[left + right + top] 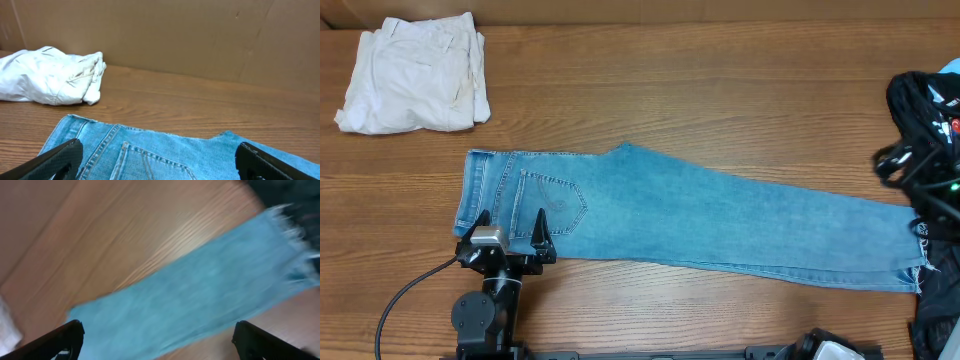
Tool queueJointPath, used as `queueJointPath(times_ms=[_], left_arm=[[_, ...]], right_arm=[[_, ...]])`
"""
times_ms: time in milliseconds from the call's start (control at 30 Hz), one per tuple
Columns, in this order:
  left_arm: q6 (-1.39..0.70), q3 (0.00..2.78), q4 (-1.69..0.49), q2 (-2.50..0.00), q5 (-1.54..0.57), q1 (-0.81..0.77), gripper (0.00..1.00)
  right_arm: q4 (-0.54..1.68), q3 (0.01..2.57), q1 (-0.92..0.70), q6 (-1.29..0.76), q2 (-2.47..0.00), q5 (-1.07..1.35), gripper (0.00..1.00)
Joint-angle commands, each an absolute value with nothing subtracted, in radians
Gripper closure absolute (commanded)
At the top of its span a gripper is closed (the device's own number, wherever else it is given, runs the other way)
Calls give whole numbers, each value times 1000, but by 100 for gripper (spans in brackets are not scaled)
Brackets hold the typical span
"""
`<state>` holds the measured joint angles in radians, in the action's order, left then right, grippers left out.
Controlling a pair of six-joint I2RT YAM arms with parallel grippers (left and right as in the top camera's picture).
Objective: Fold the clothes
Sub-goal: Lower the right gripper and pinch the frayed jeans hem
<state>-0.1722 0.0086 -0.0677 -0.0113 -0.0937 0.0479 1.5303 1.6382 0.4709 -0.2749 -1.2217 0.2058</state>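
The clothes, one pair of light blue jeans (700, 215), lie flat and doubled lengthwise across the table, waist at the left and frayed hems (918, 268) at the right. My left gripper (511, 222) is open at the waist's near edge, its fingers straddling the back pocket (555, 200). The left wrist view shows the jeans (200, 150) and pocket (150, 160) between the wide jaws of that gripper (159, 147). In the blurred right wrist view my right gripper (159, 330) is open above the leg of the jeans (200, 285), with nothing held.
A folded cream-white garment (415, 75) lies at the back left, also visible as the white garment (50, 77) beyond the waist. A black garment with red-and-white print (925, 100) and cables sit at the right edge. A brown wall (200, 35) stands behind the table.
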Motion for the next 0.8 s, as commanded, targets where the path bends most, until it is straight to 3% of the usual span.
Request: queueJointPath(times_ms=[0, 267, 467, 767], left_arm=[[-153, 5, -68, -6, -94, 52, 0], [-153, 5, -68, -5, -94, 52, 0], [-153, 5, -68, -6, -94, 52, 0], [-153, 5, -68, -6, -94, 52, 0]], right_arm=[[1515, 1662, 562, -231, -1283, -25, 0], [1513, 1657, 751, -191, -1509, -94, 0], [1491, 1642, 839, -3, -1632, 102, 0], [1333, 1641, 889, 9, -1726, 62, 0]])
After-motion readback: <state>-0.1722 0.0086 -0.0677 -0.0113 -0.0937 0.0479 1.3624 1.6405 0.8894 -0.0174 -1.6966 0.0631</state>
